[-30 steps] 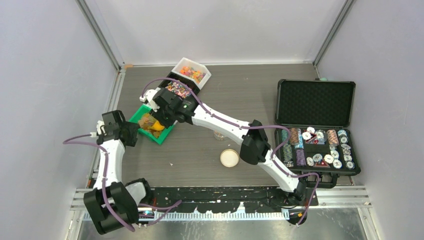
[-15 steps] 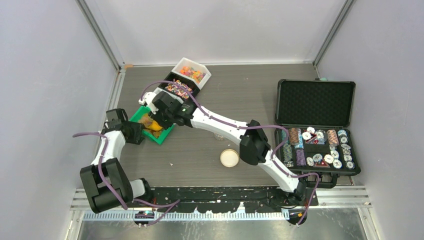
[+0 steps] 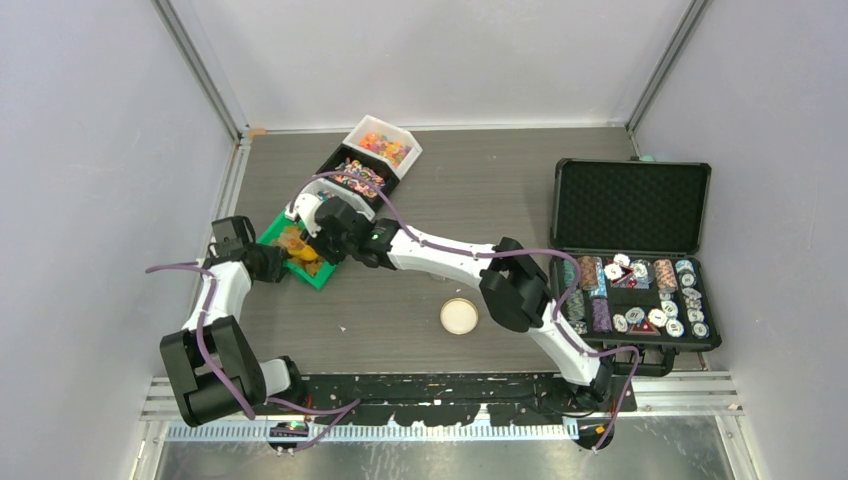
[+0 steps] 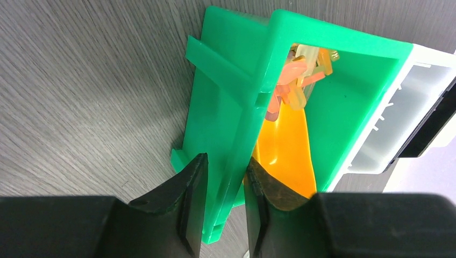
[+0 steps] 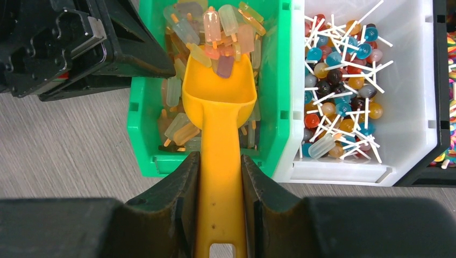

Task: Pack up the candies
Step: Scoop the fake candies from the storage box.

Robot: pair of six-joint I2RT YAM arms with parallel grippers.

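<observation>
A green bin [image 5: 141, 123] holds pale orange and yellow stick candies [image 5: 173, 91]. My right gripper [image 5: 220, 161] is shut on the handle of an orange scoop [image 5: 219, 91]. The scoop's bowl sits inside the bin with several candies in it. My left gripper [image 4: 225, 164] is shut on the bin's near wall [image 4: 236, 107], one finger outside and one inside. In the top view the green bin [image 3: 272, 228] lies at the left, with the left gripper [image 3: 265, 262] at its near-left edge and the right gripper [image 3: 325, 240] over it.
A white bin of lollipops [image 5: 419, 129] touches the green bin's right side. A black bin of multicoloured sweets [image 3: 355, 175] and another white bin [image 3: 382, 143] stand behind. An open black case of poker chips [image 3: 630, 255] lies at the right. A round white lid [image 3: 459, 316] lies mid-table.
My left gripper closed on the green bin's wall. My right gripper shifted a little toward the near side over the bin, still holding the scoop.
</observation>
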